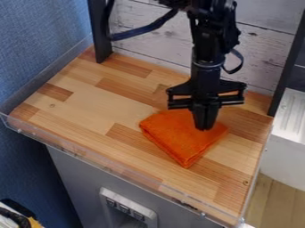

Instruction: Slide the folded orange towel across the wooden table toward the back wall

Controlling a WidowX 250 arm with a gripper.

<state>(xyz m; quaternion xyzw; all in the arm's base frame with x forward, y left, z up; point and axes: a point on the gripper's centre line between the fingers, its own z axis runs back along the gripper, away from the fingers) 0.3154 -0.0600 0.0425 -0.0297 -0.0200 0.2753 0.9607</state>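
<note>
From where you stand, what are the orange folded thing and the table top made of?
The orange cloth looks like soft, fuzzy fabric, maybe microfiber or towelling: it has a matt nap and rounded folds. The table top looks like smooth wood, with light and dark strips and knots, though it could be a wood print.

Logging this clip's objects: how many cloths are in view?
1: the folded orange cloth, on the tabletop, at the tips of the pincer. Another could be hidden beneath it.

Fixed, slanting down over countertop [89,107]
</note>
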